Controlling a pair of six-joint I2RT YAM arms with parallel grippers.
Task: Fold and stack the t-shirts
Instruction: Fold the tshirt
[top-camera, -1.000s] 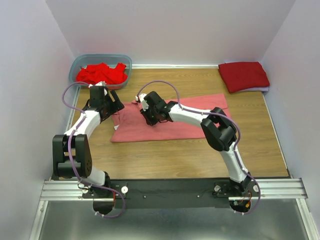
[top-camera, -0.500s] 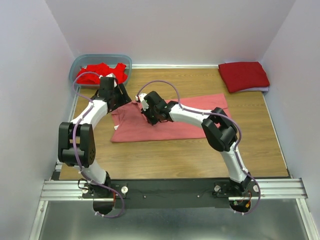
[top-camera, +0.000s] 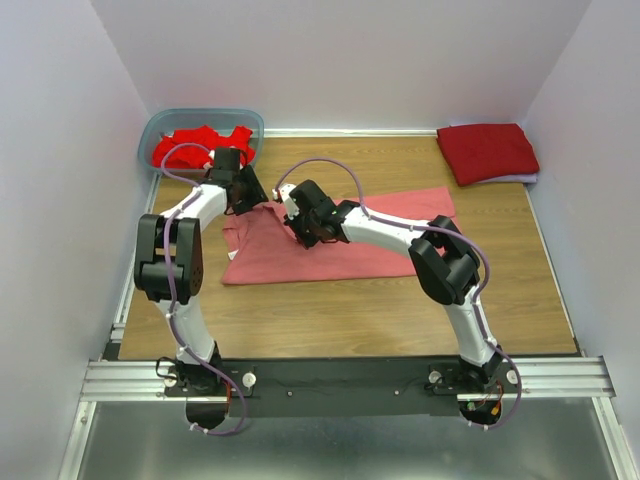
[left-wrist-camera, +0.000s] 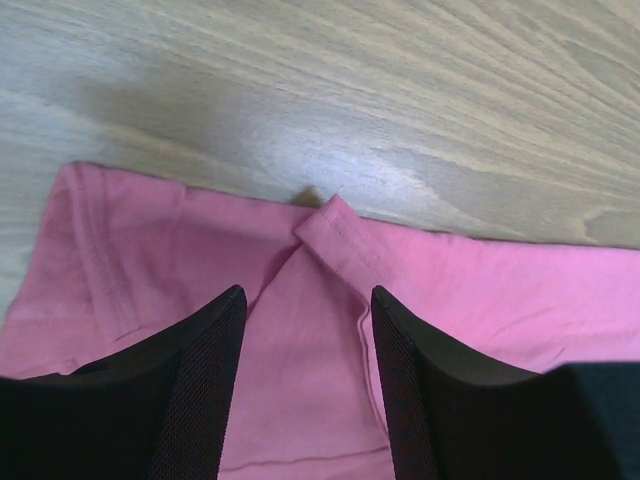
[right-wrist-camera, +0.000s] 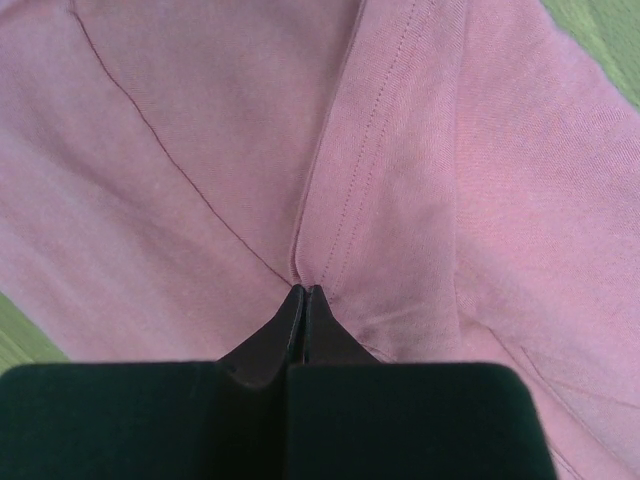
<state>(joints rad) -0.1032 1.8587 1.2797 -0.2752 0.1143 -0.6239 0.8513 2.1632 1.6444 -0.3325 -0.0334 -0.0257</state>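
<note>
Pinching a fold of the salmon-pink t-shirt (top-camera: 300, 262) at table centre, my right gripper (right-wrist-camera: 303, 292) is clamped tight; my left gripper (left-wrist-camera: 305, 300) hangs part-open over its 10 o'clock corner. A folded crimson t-shirt (top-camera: 488, 152) lies at 1 o'clock.

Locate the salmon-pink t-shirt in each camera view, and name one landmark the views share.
Top external: salmon-pink t-shirt spread at centre.
Left wrist: it fills the lower half.
Right wrist: it fills nearly the whole picture.
Shared landmark: wooden table bordering the shirt, only corners in right wrist.
</note>
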